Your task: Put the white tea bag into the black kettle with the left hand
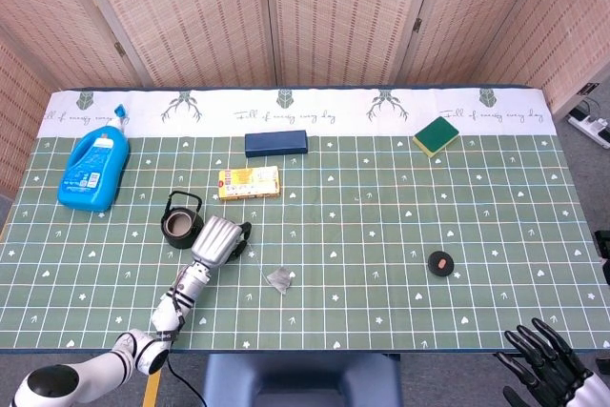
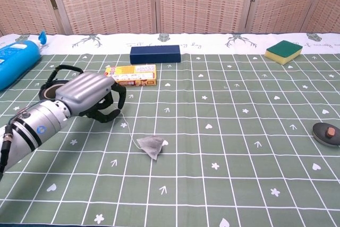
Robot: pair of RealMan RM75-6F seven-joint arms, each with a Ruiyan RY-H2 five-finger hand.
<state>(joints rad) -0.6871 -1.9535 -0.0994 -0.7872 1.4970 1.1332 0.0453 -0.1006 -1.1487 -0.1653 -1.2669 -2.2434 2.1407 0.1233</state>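
1. Head view: the left hand [image 1: 217,239] reaches in from the 7 o'clock corner, its silver back turned up and its fingers curled under. It sits just at 4 o'clock of the black kettle [image 1: 180,223]. A thin string runs from under the fingers to the white tea bag [image 1: 280,279], so the hand appears to pinch the string. The bag itself lies on the green checked tablecloth [image 1: 381,235], at 4 o'clock of the hand.
2. Head view: the right hand [image 1: 548,374] shows only at the 5 o'clock corner, off the table, with dark fingers spread and nothing in them.
3. Head view: the kettle stands upright with its handle raised and its mouth uncovered. The inside looks brownish; I cannot tell what is in it.
4. Chest view: the left hand [image 2: 87,97] is raised a little, knuckles toward 1 o'clock, and hides part of the kettle [image 2: 53,81] behind it. The string slants from the fingers down to the tea bag [image 2: 151,145], which rests on the cloth at 5 o'clock of the hand. The right hand does not show here.
5. Chest view: a yellow box [image 2: 132,75] lies at 1 o'clock of the hand, with a dark blue box [image 2: 155,54] beyond it.
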